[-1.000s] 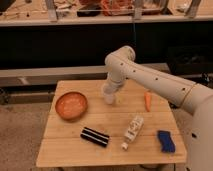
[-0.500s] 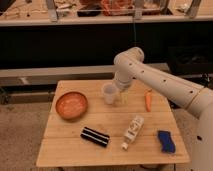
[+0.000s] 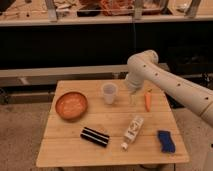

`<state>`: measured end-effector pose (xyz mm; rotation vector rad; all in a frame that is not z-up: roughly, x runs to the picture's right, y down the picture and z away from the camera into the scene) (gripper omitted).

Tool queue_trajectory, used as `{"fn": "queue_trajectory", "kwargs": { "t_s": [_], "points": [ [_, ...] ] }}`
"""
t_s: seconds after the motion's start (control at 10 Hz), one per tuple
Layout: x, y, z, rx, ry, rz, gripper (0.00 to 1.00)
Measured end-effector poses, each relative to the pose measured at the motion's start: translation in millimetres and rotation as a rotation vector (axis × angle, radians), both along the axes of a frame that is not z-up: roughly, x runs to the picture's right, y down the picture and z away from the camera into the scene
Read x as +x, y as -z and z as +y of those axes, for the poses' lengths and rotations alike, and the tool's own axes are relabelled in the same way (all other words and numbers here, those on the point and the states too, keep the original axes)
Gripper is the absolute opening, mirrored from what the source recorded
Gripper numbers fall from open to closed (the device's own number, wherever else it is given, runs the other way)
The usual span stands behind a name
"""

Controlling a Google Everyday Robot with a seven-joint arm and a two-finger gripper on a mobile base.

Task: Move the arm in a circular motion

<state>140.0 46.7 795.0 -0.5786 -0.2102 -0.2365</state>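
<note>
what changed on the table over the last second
The arm swung sideways toward the carrot, carrying the gripper from in front of the white cup to between cup and carrot. Nothing was grasped or released. Cup, bowl, carrot and the rest stayed put.

You have no text, brand or number to read here; the label on the white bottle [image 3: 132, 132], lying in front of the plastic cup [image 3: 109, 93], shows only illegible marks. The arm [image 3: 165, 82] holds its gripper [image 3: 132, 97] just right of that cup.
</note>
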Motion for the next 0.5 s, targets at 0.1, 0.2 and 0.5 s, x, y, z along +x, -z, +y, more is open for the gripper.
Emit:
{"fn": "queue_trajectory", "kwargs": {
  "t_s": [0.1,0.2,0.5],
  "points": [
    [11.2,-0.4,1.8,-0.004,-0.014,0.003,0.80],
    [23.2,-0.3,3.5,-0.008,-0.029,0.014,0.80],
    [56.6,6.3,14.8,-0.021,-0.078,0.050,0.80]
  ]
}}
